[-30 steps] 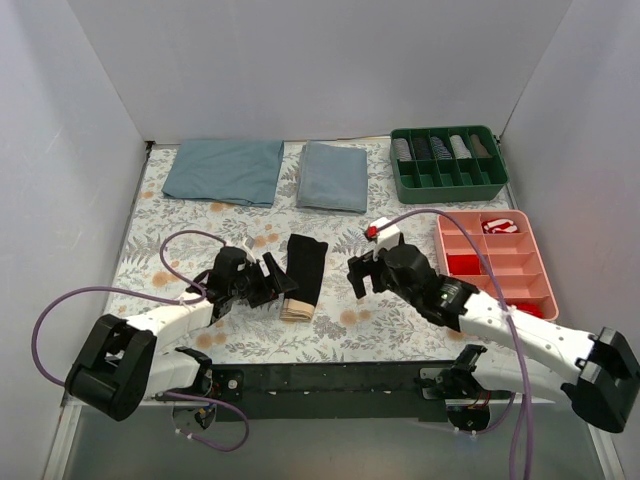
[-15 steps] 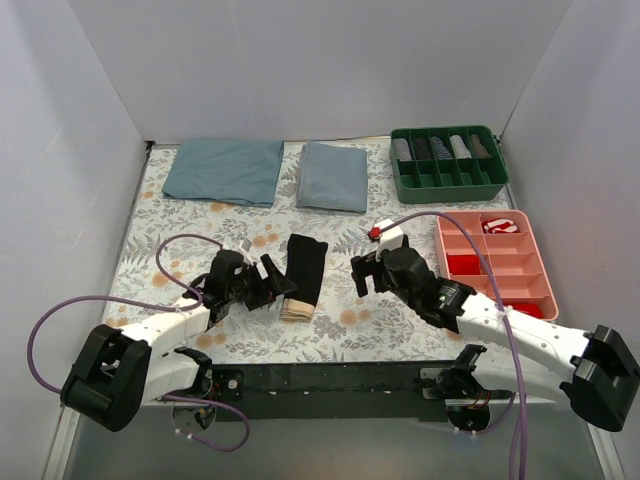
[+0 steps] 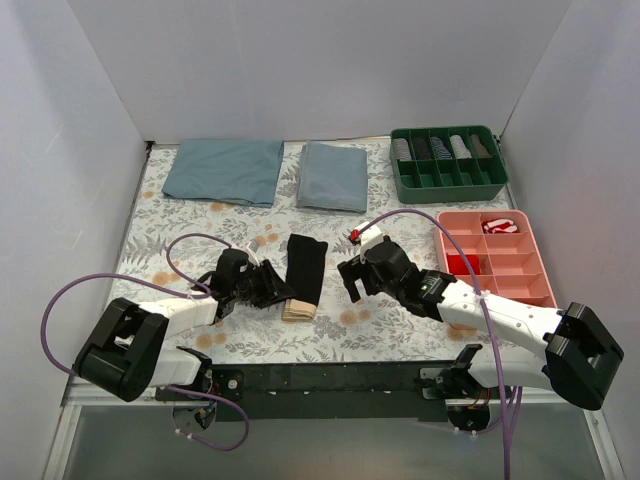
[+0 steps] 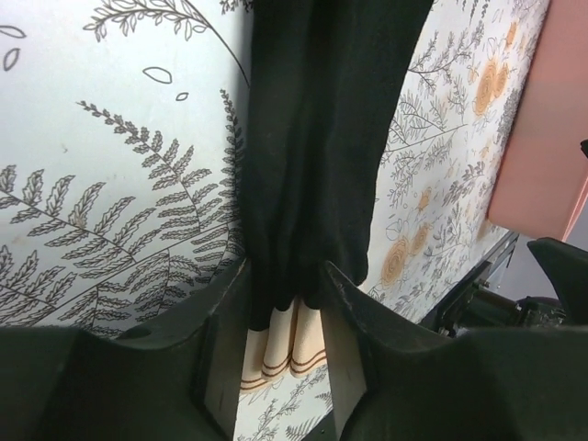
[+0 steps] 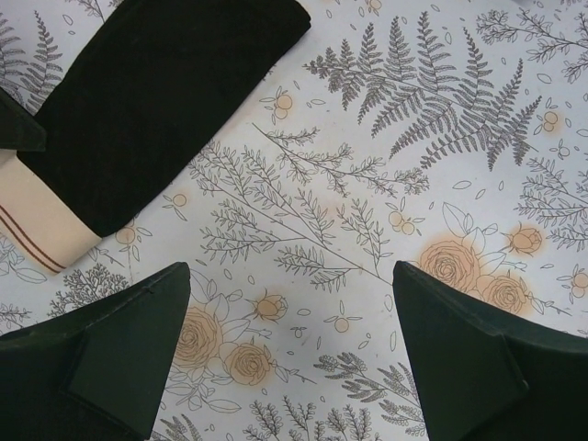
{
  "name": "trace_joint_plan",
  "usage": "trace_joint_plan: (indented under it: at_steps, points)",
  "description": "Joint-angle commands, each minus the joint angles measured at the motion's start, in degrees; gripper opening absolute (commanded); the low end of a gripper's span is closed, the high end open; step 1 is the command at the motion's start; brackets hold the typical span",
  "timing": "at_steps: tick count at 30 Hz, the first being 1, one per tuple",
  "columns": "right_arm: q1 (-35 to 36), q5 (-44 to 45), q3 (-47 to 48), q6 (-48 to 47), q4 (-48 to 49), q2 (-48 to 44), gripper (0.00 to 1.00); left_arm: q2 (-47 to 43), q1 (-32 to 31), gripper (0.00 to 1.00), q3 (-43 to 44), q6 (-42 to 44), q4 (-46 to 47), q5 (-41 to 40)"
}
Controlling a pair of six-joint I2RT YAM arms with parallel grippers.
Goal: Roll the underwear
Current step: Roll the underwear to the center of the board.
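Tabletop [image 3: 200, 220] under a white fern-and-flower printed covering fills the scene. At its far edge lie two folded blue-grey cloths, the wider [image 3: 223, 171] on the left and the narrower [image 3: 334, 175] beside it. At the far right stands a green divided plastic tray [image 3: 448, 190]; nearer on the right sits a pink divided plastic tray [image 3: 520, 262] with a small red-and-white rolled garment [image 3: 500, 226] in its far compartment.

In the middle of the table, between the two arms, lies the black soft fabric underwear [image 3: 305, 268], folded into a long narrow strip running near to far, flat on the covering; its beige striped elastic waistband [image 3: 297, 309] forms the near end.

The left gripper [image 3: 278, 290] sits low at that near end. In the wrist view its two fingers [image 4: 225, 367] press the strip from either side, and the cloth is gathered into creases between them, so it looks clamped on the waistband end. The right gripper [image 3: 348, 280] hovers just right of the strip with its jaws spread wide and nothing between them.

The fabric is likely light, limp and prone to unfolding. The thicker elastic band seems the firmest place to hold and the natural core for starting the roll toward the far end, while the free claw steadies the strip.
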Motion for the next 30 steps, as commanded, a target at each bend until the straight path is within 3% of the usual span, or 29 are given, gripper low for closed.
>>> trace_joint_plan:
  at_steps: [1,3,9,20,30]
  points:
    - [0.05,-1.63,2.43,-1.47,-0.25,0.96,0.98,-0.38,-0.18,0.30,-1.36,2.37,-8.26,-4.72]
    - [0.14,-2.60,2.51,-2.17,-0.34,1.57,0.98,-0.30,-0.18,0.28,-0.93,2.89,-9.05,-5.51]
    - [2.15,-2.00,5.32,-6.04,-4.28,4.47,0.96,0.41,-0.10,0.04,2.94,5.53,-13.44,-7.45]
    - [13.49,19.00,9.28,-13.77,-9.13,13.61,0.98,-0.65,-0.10,0.00,5.75,5.71,-17.22,-7.80]
    - [21.49,22.89,7.88,-20.37,-1.14,16.34,0.98,1.72,-0.01,0.00,8.22,6.15,-18.80,-6.75]
